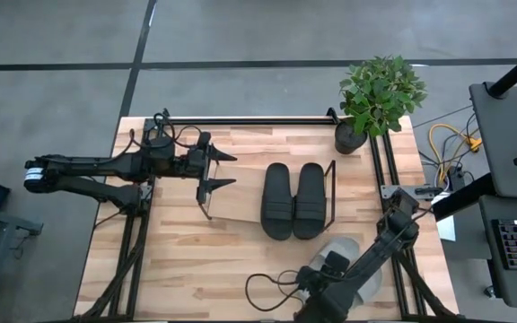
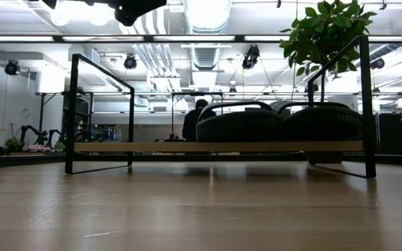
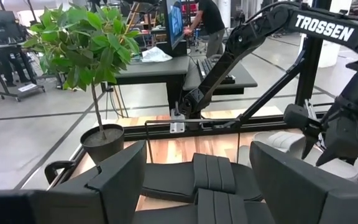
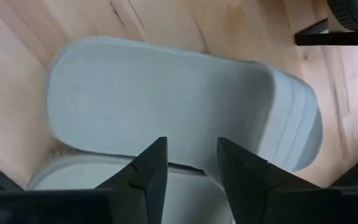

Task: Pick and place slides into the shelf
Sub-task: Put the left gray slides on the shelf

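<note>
Two black slides (image 1: 293, 199) lie side by side on the right half of the shelf (image 1: 236, 206), soles on its wood board (image 2: 152, 147). Two light grey slides (image 4: 166, 99) lie on the table near the front right, one partly over the other (image 4: 73, 171). My right gripper (image 4: 191, 165) points down just above them, open, with the upper slide's near edge below the gap between its fingers. My right arm (image 1: 348, 274) hides it in the high view. My left gripper (image 1: 232, 170) hangs level and open over the shelf's left end, facing the black slides (image 3: 210, 177).
A potted plant (image 1: 375, 94) stands at the table's far right corner, beside the shelf's right end frame. A black rail frame (image 1: 240, 121) runs along the table's far and side edges. The left half of the shelf board is bare. A person stands in the room behind.
</note>
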Motion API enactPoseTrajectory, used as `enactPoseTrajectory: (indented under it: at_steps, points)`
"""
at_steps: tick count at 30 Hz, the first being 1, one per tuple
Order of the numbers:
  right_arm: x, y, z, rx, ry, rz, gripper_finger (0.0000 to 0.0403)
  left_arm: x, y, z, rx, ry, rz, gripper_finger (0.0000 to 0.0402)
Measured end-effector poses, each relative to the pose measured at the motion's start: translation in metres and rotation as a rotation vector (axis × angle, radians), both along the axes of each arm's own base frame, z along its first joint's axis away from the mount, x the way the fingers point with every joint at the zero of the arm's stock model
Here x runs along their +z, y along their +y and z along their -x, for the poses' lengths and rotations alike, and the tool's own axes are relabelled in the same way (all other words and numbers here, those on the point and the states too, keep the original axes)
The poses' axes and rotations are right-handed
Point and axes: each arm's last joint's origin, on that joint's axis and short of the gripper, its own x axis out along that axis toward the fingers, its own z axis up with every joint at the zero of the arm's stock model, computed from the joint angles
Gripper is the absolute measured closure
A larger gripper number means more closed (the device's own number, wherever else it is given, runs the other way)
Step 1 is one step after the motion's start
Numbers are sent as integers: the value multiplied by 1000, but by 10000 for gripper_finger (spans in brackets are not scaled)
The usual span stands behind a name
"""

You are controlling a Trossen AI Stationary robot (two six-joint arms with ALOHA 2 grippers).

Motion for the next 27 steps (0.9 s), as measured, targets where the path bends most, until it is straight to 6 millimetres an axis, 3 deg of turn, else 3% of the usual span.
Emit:
enactPoseTrajectory:
  at_steps: [7,12,27]
  points:
    - [23,0,-9,-74,-87,-61,277,-1,0,0,0,4,2,132]
    - [28,-1,-12,-72,-127,-51,280,-5,0,0,0,13,5,132]
    - [-9,-12,-3,-33,11,49,296,-7,0,0,1,20,12,132]
